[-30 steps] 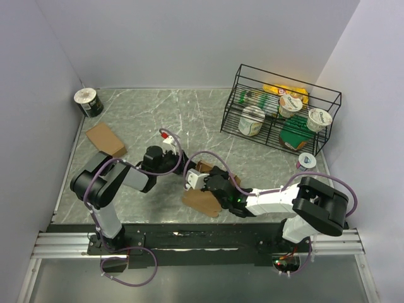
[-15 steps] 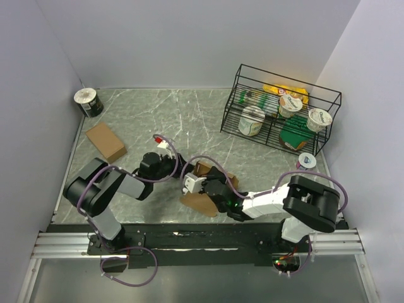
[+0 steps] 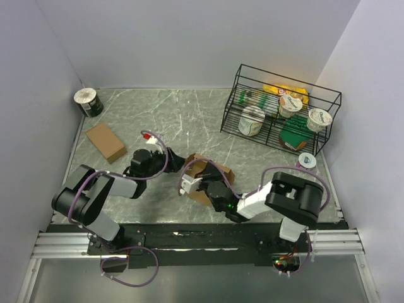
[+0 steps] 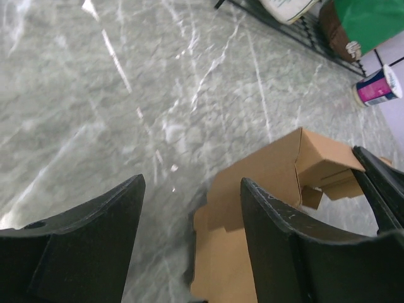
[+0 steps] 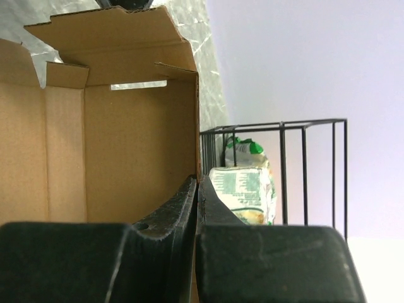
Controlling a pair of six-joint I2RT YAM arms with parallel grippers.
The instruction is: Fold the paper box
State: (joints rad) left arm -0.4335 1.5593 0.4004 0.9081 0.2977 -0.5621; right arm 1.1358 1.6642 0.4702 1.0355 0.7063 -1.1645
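Paper box [image 4: 265, 170] lies diagonally, far-left to near-right, right claw [image 5: 197, 184] pinching its wall, left claw [image 4: 191, 184] released.

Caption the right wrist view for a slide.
Right gripper pinching a wall of the half-folded paper box, wire rack behind.

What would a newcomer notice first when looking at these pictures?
The half-folded brown paper box lies front centre, the right gripper shut on one upright wall. The left gripper hangs open beside it, and a wire rack of food packs stands far right.
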